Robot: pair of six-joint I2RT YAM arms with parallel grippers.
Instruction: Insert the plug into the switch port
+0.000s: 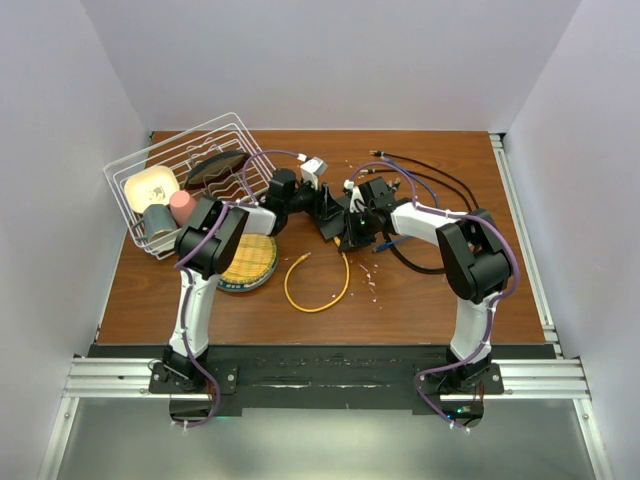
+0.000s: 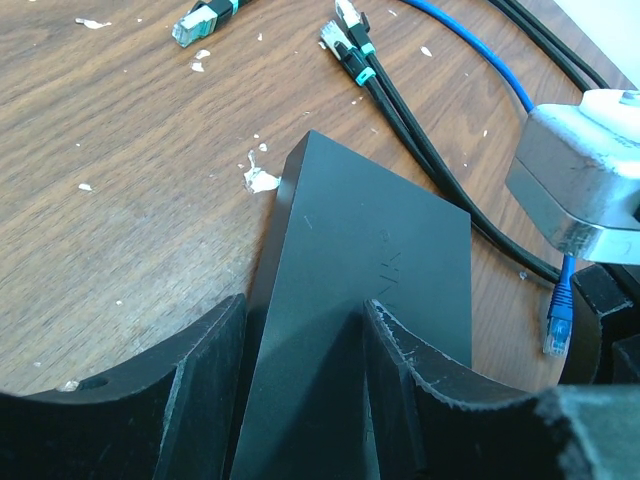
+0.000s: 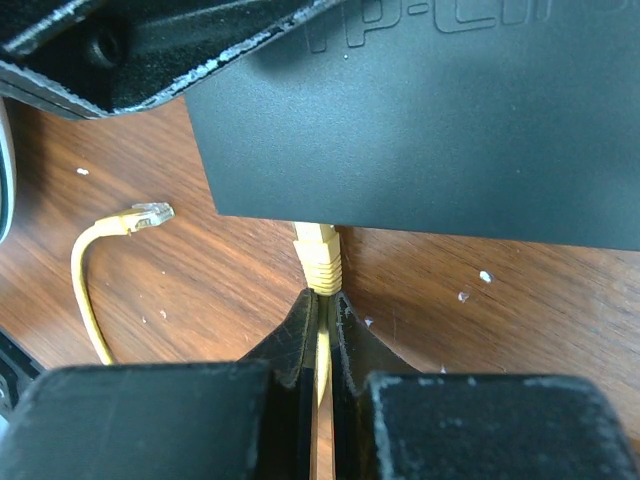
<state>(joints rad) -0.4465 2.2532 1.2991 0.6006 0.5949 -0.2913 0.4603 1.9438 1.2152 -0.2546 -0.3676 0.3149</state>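
Brown wood-grain table (image 1: 440, 300), plain pale walls (image 1: 330, 60) on three sides.

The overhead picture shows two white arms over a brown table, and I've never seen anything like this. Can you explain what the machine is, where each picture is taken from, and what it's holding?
It is a robot: two jointed arms bolted at the near edge of a wooden table, each ending in a two-finger hand. The wide picture comes from a fixed camera above and behind the arms. The other two come from a small camera on each wrist, so each shows its own fingers. The left hand grips a black network switch. The right hand pinches a yellow cable just behind its plug. The plug's tip is at the switch's edge; I cannot tell whether it is fully in. Also on the table are a wire dish rack, a yellow plate and black cables.
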